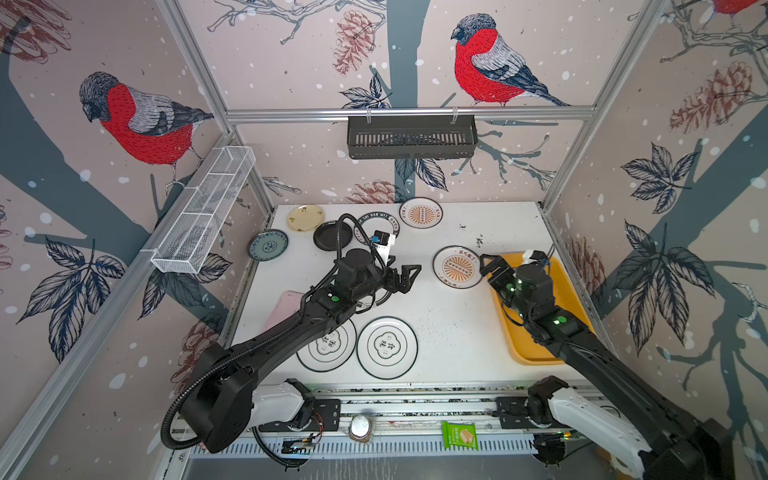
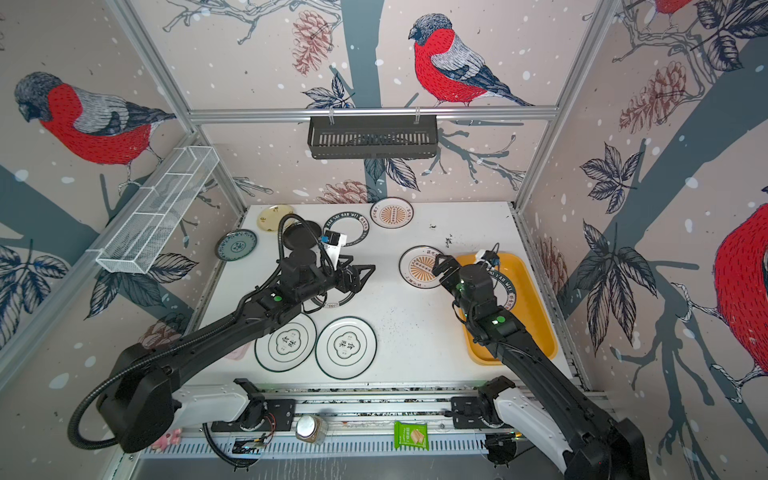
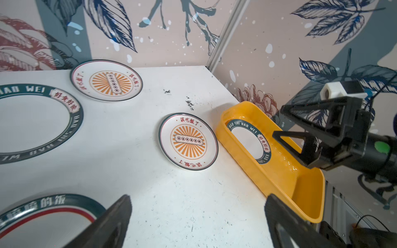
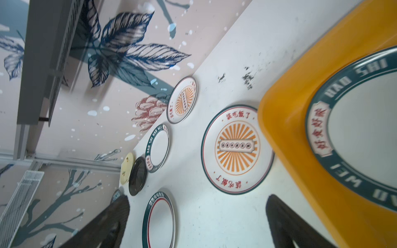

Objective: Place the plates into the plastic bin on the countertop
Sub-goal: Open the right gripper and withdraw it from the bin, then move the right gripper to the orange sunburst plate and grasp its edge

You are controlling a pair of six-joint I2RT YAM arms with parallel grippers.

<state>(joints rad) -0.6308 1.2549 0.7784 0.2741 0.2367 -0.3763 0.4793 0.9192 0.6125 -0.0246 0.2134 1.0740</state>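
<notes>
The yellow plastic bin (image 1: 536,353) (image 3: 285,178) lies at the countertop's (image 1: 449,324) right edge. Inside it rests a green-lettered plate (image 2: 509,291) (image 4: 365,128). My right gripper (image 1: 486,266) (image 4: 197,201) hovers open and empty over the bin's far left corner, beside an orange sunburst plate (image 1: 455,267) (image 3: 188,141) lying just left of the bin. My left gripper (image 1: 409,276) (image 3: 197,201) is open and empty above mid-table, over the edge of a green-and-red-rimmed plate (image 3: 43,214). Two emblem plates (image 1: 387,347) lie at the front. A sunburst (image 1: 420,212), green-rimmed (image 1: 376,224), black (image 1: 330,235), cream (image 1: 305,217) and blue-grey plate (image 1: 268,245) sit at the back.
A black slotted basket (image 1: 411,137) hangs on the back wall and a white wire basket (image 1: 203,212) on the left wall. Something pink (image 1: 284,307) lies under the left arm. A jar (image 1: 360,428) and a green packet (image 1: 459,434) sit on the front rail.
</notes>
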